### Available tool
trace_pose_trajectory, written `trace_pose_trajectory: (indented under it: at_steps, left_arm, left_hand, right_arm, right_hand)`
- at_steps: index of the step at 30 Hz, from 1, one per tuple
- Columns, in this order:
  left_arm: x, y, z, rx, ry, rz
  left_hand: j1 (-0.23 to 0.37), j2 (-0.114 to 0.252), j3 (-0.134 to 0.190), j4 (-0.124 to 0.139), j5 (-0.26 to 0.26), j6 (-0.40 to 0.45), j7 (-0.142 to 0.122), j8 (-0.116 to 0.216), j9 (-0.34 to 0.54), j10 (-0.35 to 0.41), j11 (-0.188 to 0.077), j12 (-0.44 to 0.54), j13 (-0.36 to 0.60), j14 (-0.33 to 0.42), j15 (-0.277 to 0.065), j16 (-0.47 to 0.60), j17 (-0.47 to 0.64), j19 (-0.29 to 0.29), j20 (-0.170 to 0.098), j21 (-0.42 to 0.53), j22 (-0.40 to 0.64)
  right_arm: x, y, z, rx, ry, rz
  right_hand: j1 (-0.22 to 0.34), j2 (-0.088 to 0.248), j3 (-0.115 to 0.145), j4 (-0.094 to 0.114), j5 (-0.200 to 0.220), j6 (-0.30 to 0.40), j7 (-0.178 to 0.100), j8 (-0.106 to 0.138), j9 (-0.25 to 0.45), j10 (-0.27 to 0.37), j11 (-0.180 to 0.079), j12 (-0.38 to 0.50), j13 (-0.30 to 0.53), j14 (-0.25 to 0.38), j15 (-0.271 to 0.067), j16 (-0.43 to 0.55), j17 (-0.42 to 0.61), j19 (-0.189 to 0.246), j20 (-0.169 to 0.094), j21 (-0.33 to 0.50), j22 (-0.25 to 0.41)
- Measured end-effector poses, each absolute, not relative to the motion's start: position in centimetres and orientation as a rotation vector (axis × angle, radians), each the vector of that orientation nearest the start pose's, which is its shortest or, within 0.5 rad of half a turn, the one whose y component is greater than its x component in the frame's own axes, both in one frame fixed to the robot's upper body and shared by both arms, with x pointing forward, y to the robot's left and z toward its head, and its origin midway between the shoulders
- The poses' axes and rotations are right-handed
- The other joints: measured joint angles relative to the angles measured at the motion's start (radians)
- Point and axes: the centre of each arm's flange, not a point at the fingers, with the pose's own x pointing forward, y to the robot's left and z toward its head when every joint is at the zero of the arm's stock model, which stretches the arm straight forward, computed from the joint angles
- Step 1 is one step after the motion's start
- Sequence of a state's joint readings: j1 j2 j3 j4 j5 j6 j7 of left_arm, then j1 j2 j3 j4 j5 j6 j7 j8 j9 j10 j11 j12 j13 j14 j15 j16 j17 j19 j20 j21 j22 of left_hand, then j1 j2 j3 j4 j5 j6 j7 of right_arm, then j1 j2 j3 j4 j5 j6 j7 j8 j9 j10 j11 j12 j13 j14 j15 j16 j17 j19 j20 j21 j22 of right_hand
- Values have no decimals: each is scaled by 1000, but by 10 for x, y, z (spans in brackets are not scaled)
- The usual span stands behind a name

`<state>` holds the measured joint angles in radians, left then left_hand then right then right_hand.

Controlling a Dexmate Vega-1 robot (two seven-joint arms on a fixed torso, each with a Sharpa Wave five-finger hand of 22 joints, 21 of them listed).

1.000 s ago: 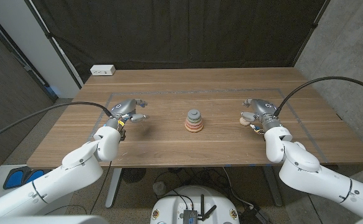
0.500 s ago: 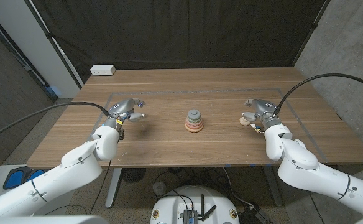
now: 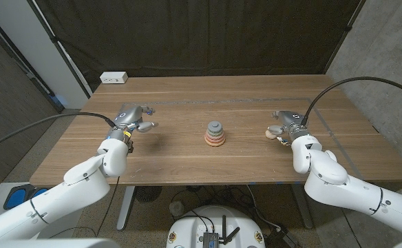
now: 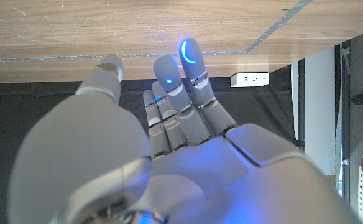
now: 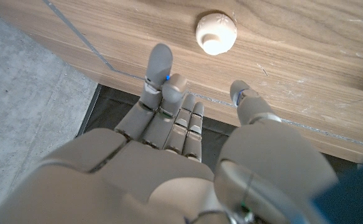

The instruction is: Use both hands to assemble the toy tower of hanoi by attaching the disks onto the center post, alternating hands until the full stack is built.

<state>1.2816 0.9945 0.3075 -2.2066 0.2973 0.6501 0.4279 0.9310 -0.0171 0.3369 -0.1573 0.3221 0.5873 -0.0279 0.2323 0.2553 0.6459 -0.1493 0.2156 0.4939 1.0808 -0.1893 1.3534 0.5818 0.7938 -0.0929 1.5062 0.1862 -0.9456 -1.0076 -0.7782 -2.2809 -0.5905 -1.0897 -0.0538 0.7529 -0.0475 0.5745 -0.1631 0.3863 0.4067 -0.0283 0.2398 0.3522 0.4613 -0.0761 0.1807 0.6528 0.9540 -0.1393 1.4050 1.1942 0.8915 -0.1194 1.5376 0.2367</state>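
The stack (image 3: 215,133) at frame centre holds several disks, one cap (image 5: 215,33) remains on the counter (image 3: 187,162), and both robot hands, left (image 3: 133,118) and right (image 3: 284,126), are apart and empty.

- Head view: fixed high, looking down and forward over the table (image 3: 187,155); both arms enter from the bottom corners.
- Left wrist view: close behind the left hand (image 4: 169,155), inverted; table above, socket strip (image 4: 250,79) beyond. Strip (image 3: 114,78) shared with the head view.
- Right wrist view: close behind the right hand (image 5: 169,162), facing the tabletop.
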Motion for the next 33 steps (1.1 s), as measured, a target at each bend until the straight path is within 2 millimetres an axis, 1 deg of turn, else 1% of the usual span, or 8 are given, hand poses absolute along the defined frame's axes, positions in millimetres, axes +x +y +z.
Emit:
trace_pose_trajectory:
  at_steps: [3, 6, 8, 12, 17, 19, 23, 33]
  left_arm:
    - [493, 309, -31, 1175, -470, 422]
    - [492, 309, -30, 1172, -470, 427]
    - [492, 310, -30, 1170, -469, 429]
    - [491, 310, -30, 1167, -471, 430]
    - [491, 310, -30, 1162, -469, 429]
    - [492, 310, -30, 1161, -469, 428]
    - [492, 309, -31, 1158, -469, 424]
    - [493, 307, -34, 1153, -465, 414]
  left_hand:
    - [-2, 2, 3, 3, 0, 0, 0, 0, 0, 5, -3, 0, 0, 0, 0, 0, 0, 4, 4, -3, -5]
    - [-4, 4, 3, 3, 0, 0, 0, 0, 0, 5, -3, 0, 0, 0, 0, -2, 0, 4, 4, -3, -5]
    - [-6, 5, 3, 3, 0, 0, 0, 0, 0, 5, -3, 0, 0, 0, 0, -4, 0, 4, 4, -3, -5]
    - [-6, 5, 6, 0, 4, 0, 0, 0, 0, 10, -6, 0, 0, 0, 0, -4, 0, 4, 4, -3, -5]
    - [-6, 5, 7, -1, 4, 0, 0, 0, 0, 12, -7, 0, 0, 0, 0, -4, 0, 4, 4, -3, -5]
    - [-6, 5, 11, 3, 4, 5, 5, 0, 0, 12, -7, 0, 0, 0, 0, -4, 0, 4, 4, -3, -5]
    - [-11, 11, 11, 3, 4, 6, 4, 0, 0, 19, -3, 0, 0, 0, 0, -4, 4, 4, 4, -3, -5]
    - [-14, 14, 15, -2, 4, 6, 4, 0, 0, 22, -6, 0, 0, 6, -6, -4, 5, 9, -2, -11, -5]
  right_arm:
    - [508, -249, -50, -1455, -186, -322]
    - [510, -248, -50, -1465, -166, -315]
    - [511, -248, -48, -1470, -160, -313]
    - [513, -249, -49, -1477, -130, -302]
    - [516, -249, -47, -1488, -99, -292]
    - [517, -249, -47, -1491, -90, -288]
    - [520, -250, -47, -1496, -73, -283]
    - [525, -251, -48, -1502, -44, -276]
  right_hand:
    - [-7, -7, -4, -1, -6, -5, -5, -8, -1, -10, 1, 0, -2, -11, 4, -6, -4, -4, 4, 0, -4]
    - [-7, -6, -7, 2, -6, -5, -5, -8, -4, -10, 1, 0, -5, -11, 4, -12, -7, -7, 7, 0, -5]
    - [-7, -6, -7, 2, -14, -5, -5, -8, -4, -10, 1, 0, -9, -12, 4, -15, -9, -15, -1, -7, -5]
    - [-7, -6, -9, 5, -14, -11, 0, -8, -4, -15, 6, 0, -9, -18, 11, -20, -14, -14, 0, -7, -5]
    - [-7, -7, -13, 0, -22, -9, 2, -8, -9, -15, 6, 4, -18, -18, 11, -23, -14, -14, 0, -7, -9]
    - [-16, -16, -13, 0, -22, -7, 4, -8, -9, -15, 6, 5, -19, -18, 11, -23, -14, -14, 0, -7, -9]
    - [-16, -16, -17, 5, -22, -7, 4, -8, -9, -20, 1, 4, -19, -18, 11, -23, -14, -14, 0, -7, -9]
    - [-16, -16, -19, 3, -29, -7, 4, -8, -14, -20, 1, 8, -28, -20, 9, -31, -17, -20, 5, -7, -9]
